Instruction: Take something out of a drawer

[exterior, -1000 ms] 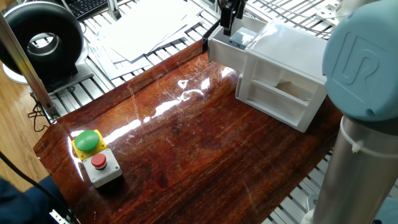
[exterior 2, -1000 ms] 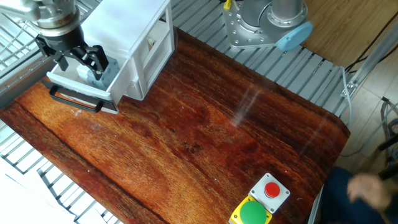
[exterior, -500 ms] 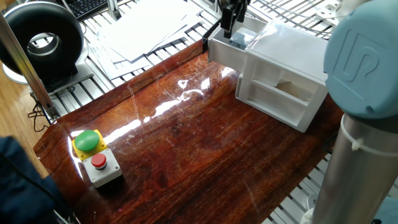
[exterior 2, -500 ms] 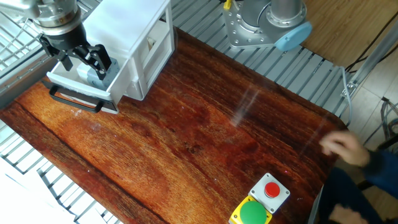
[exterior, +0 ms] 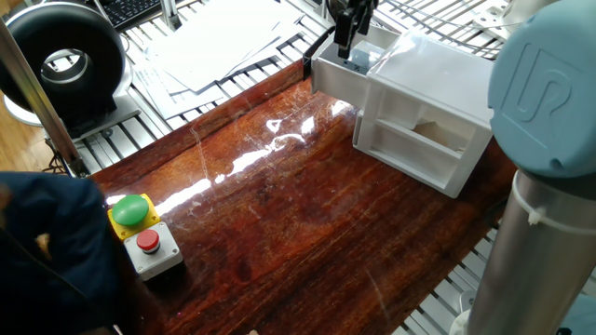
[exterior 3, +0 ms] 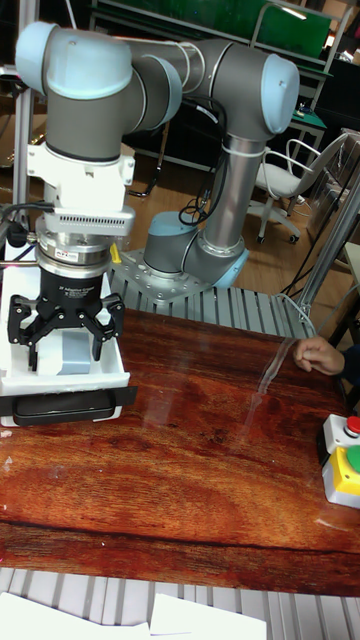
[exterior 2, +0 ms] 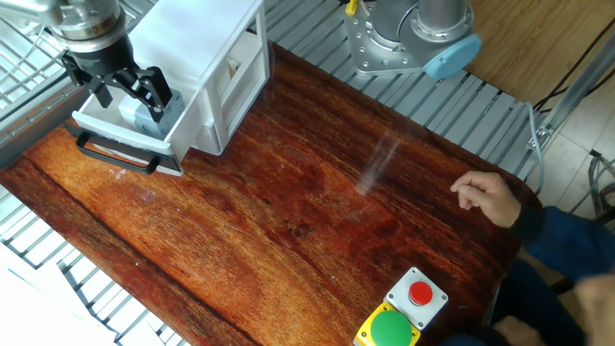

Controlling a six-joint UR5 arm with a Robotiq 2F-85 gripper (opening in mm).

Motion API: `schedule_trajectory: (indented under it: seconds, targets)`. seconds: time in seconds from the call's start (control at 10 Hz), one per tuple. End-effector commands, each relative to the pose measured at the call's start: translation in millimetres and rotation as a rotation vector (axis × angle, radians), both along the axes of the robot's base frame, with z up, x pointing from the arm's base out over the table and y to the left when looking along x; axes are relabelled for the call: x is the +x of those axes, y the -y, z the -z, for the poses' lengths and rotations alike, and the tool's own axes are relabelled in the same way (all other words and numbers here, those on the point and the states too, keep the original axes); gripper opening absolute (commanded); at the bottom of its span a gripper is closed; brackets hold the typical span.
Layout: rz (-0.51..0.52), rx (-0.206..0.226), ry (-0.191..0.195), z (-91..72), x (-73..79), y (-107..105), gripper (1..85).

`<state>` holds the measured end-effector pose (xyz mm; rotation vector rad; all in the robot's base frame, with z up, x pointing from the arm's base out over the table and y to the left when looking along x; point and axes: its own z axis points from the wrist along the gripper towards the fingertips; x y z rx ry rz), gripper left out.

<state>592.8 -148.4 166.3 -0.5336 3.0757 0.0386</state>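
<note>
Only writing I can make out is the UR logo on the blue cap (exterior: 545,88) of the arm, huge in the corner of one fixed view; there's lettering on the black wrist ring in the tall view but it's too small to read. The gripper (exterior 3: 65,340) hangs over the pulled-out drawer (exterior 3: 112,375) with its fingers (exterior 3: 100,338) spread either side of the cube (exterior 3: 75,352), which sits low inside the drawer. Whether the pads actually touch it, can't tell; they look apart from it in the tall view, so I'd call it released. From the other fixed view the gripper (exterior 2: 122,91) blocks part of the cube (exterior 2: 144,117); much of its bluish side shows. The drawer has a black handle (exterior 2: 115,154) at its front, and the cabinet (exterior: 419,102) sits at the table (exterior: 307,214) edge. Elsewhere: a button box (exterior: 144,233) with green and red buttons, a person's hand (exterior 2: 490,197) resting on the far table edge, a dark blue sleeve (exterior: 56,247) by the box, papers (exterior: 219,46) and a black round thing (exterior: 60,60) off the table.
</note>
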Motion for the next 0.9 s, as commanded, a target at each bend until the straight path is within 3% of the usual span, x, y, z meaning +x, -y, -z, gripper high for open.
schedule_trajectory:
  seconds: [0.0, 0.8]
  targets:
    - [0.003, 0.022, 0.009, 2.0, -1.6, -2.1, 81.0]
    - [0.001, 0.026, 0.043, 10.6, 3.4, -0.1, 75.0]
